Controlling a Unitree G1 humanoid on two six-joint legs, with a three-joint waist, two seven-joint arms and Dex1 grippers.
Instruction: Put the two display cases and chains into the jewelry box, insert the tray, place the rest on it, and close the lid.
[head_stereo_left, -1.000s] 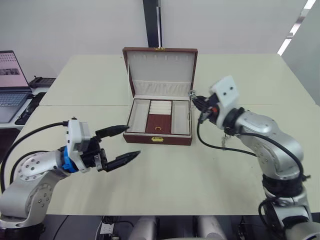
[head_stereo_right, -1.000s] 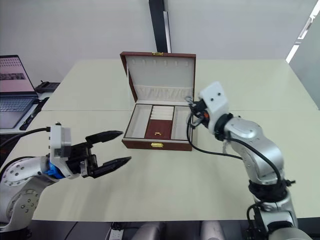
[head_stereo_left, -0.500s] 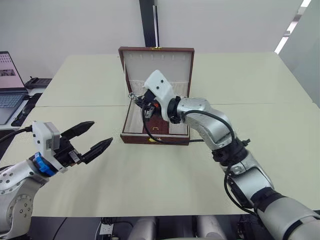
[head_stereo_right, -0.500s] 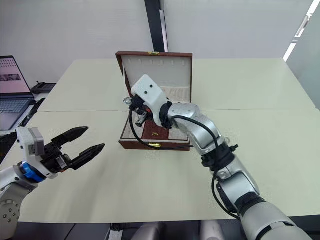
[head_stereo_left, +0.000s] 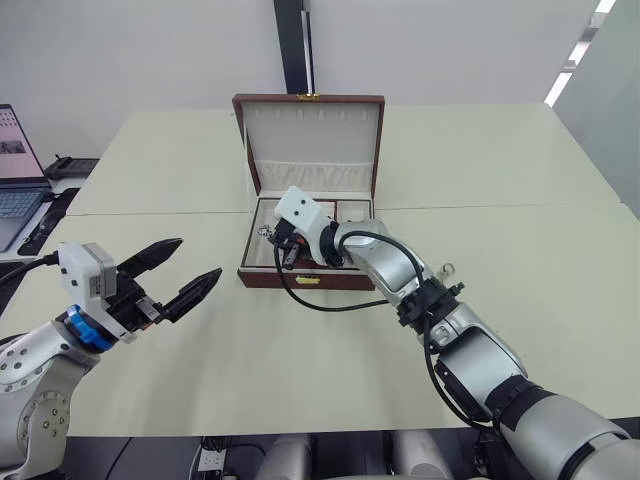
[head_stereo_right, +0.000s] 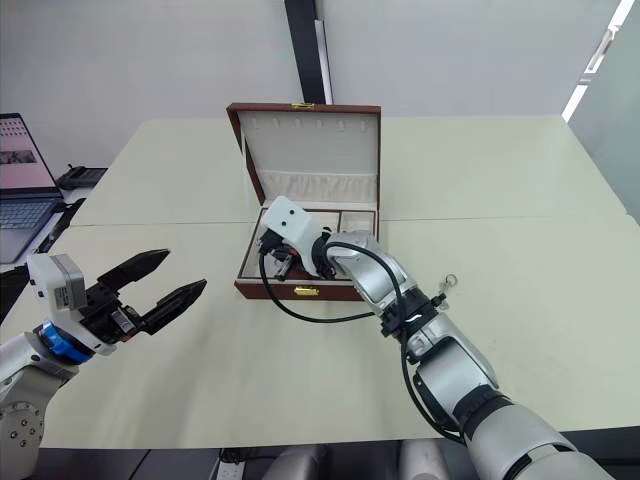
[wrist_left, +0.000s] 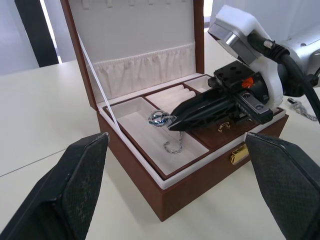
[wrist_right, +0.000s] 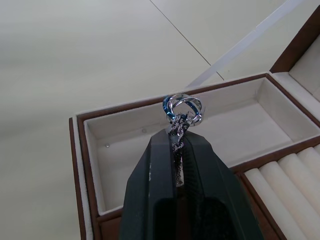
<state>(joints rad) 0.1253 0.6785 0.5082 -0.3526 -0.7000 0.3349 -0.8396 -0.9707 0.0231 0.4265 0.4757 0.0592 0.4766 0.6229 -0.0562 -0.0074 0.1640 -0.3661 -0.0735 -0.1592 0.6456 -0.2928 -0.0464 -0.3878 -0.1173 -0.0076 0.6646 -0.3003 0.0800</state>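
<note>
Silver trinket (wrist_right: 183, 110), a ring with a short chain hanging from it, is pinched between the closed fingers of the right gripper (wrist_left: 172, 123) above the tray's (wrist_left: 172, 157) left cream-lined compartment. The tray sits in the jewelry box (head_stereo_left: 306, 277), whose lid (head_stereo_left: 309, 140) stands upright. The left gripper (head_stereo_left: 172, 270) hovers over the table (head_stereo_left: 300, 370) just left of the box, fingers spread wide and holding nothing.
</note>
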